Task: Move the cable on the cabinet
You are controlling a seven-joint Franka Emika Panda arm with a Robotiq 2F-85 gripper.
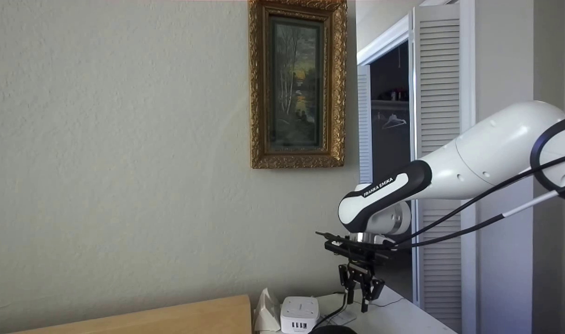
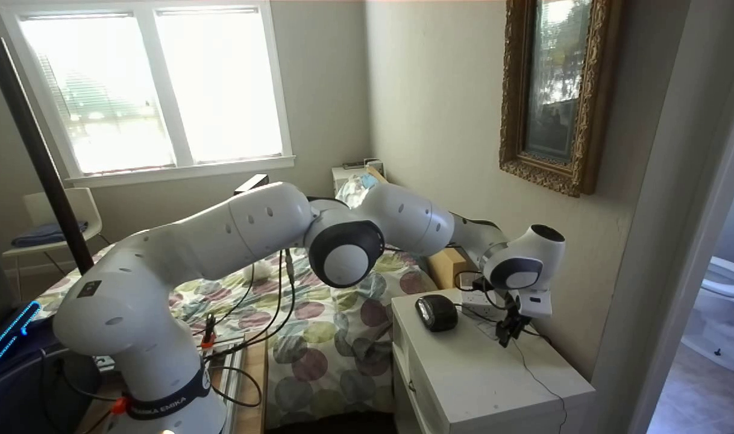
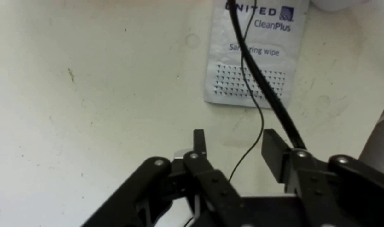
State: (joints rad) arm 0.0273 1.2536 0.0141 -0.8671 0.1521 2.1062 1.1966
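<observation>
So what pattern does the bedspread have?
The bedspread is boldly polka-dotted in dark red, grey and yellow-green on white; it shows best in an exterior view.

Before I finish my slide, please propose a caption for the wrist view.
Open fingers above the white cabinet, framing a thin black cord that curves across a sanitizing wipe packet.

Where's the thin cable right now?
In the wrist view, mostly right of centre, the thin cable crosses the wipe packet, then bends down the image, showing between the jaws of the open gripper. Their height above it is a few centimetres at most.
</observation>
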